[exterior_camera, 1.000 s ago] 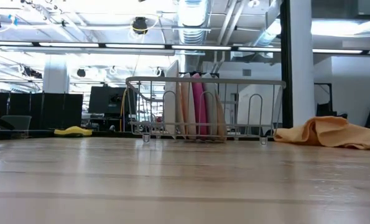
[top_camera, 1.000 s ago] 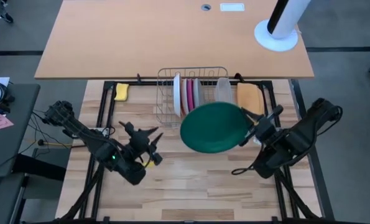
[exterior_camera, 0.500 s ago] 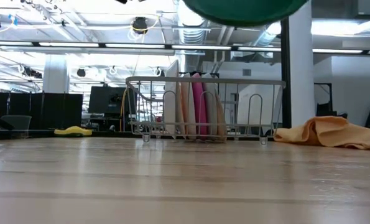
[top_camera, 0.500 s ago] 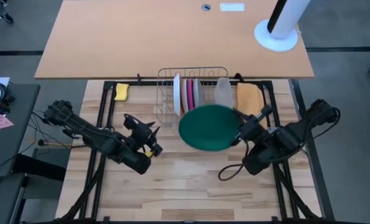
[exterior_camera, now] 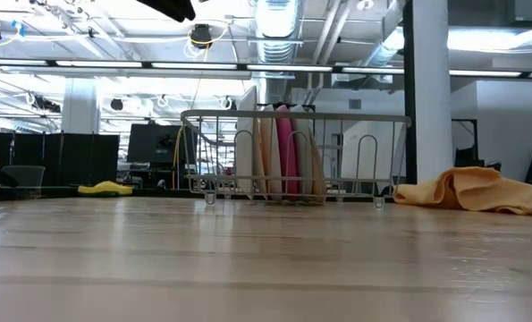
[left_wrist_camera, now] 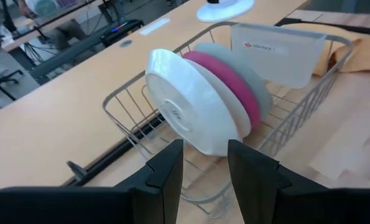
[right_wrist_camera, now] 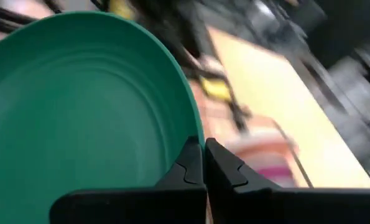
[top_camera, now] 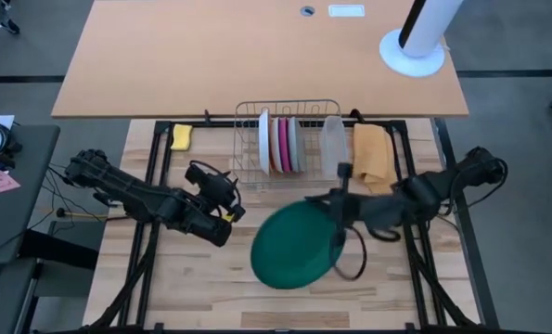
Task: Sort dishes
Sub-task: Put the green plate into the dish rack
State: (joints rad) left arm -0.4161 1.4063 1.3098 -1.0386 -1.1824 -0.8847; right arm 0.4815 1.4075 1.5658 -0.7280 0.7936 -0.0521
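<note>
Right pincer point(top_camera: 337, 215) (level) on green plate point(top_camera: 292, 248)

A light wooden slatted table point(top_camera: 285, 297) carries everything. At its far edge stands a wire dish rack point(top_camera: 285, 139), the landmark here. Left of the rack lies a yellow sponge point(top_camera: 181, 136). Right of the rack, just beside it, lies a crumpled orange cloth point(top_camera: 372, 151). Both rest directly on the boards.

The right wrist view is coming out super blurry, so the rack behind the green plate point(right_wrist_camera: 79, 112) is just smears, and that plate is running off the frame. The orange-patterned plate point(exterior_camera: 264, 156) is hiding between the others.
</note>
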